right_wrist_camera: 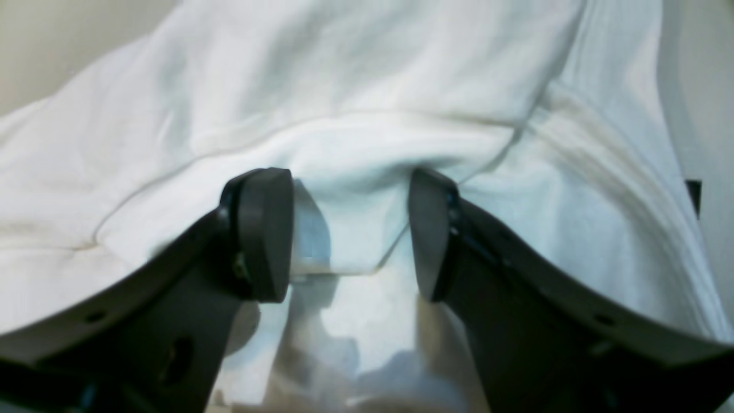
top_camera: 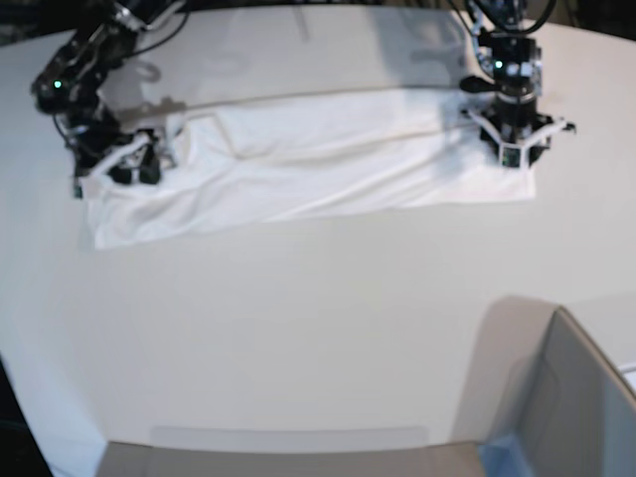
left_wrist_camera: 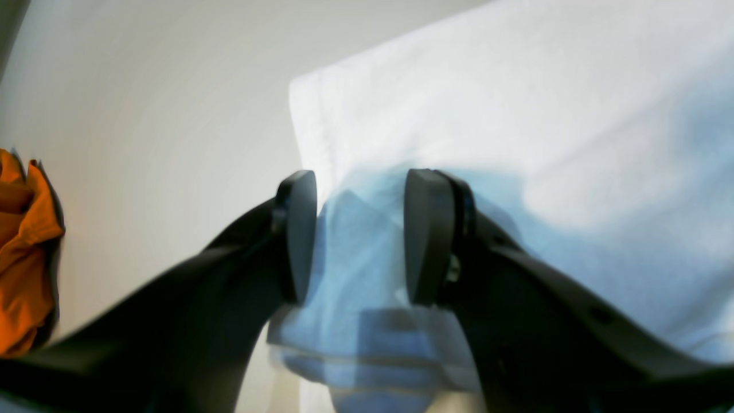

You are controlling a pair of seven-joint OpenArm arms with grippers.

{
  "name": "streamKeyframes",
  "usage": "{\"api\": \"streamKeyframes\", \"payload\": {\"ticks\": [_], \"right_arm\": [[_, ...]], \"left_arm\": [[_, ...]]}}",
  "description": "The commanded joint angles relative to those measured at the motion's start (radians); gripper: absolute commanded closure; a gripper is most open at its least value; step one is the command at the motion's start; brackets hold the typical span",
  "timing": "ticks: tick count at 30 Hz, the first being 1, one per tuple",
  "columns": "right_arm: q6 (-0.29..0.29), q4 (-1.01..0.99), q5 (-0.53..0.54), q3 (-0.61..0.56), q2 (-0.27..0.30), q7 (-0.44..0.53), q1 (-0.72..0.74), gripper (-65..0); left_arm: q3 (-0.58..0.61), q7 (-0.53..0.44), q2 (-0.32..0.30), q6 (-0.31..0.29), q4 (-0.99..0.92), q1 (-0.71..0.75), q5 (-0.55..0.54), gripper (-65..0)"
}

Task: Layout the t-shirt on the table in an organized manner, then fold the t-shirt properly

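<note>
The t-shirt (top_camera: 318,159) lay spread in a long band across the table (top_camera: 298,328). The left gripper (left_wrist_camera: 360,235) stood over one end, jaws apart with cloth between them. The right gripper (right_wrist_camera: 351,232) likewise gaped over the opposite end's folds.

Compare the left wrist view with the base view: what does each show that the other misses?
Only the left wrist view shows an orange cloth item at its left edge, and a close look at the left pincer, whose pads are apart with white fabric between them. Only the base view shows the whole t-shirt spread as a long band, the right pincer at its other end, and a grey box corner. Both show the t-shirt lying on the white table with the left pincer at one end of it.
</note>
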Motion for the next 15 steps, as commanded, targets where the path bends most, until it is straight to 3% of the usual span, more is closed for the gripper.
{"api": "streamKeyframes", "payload": {"ticks": [1,8,15], "right_arm": [[0.014,0.014,0.018,0.000,0.009,0.022,0.017,-32.4],[0.014,0.014,0.018,-0.003,0.009,0.022,0.024,-30.8],[0.014,0.013,0.018,-0.070,0.026,0.022,0.034,-13.0]], "left_arm": [[0.001,0.034,-0.004,-0.012,0.004,0.010,0.005,-24.9],[0.001,0.034,-0.004,-0.012,0.004,0.010,0.005,-24.9],[0.023,0.034,-0.004,-0.012,0.004,0.008,0.006,-24.9]]}}
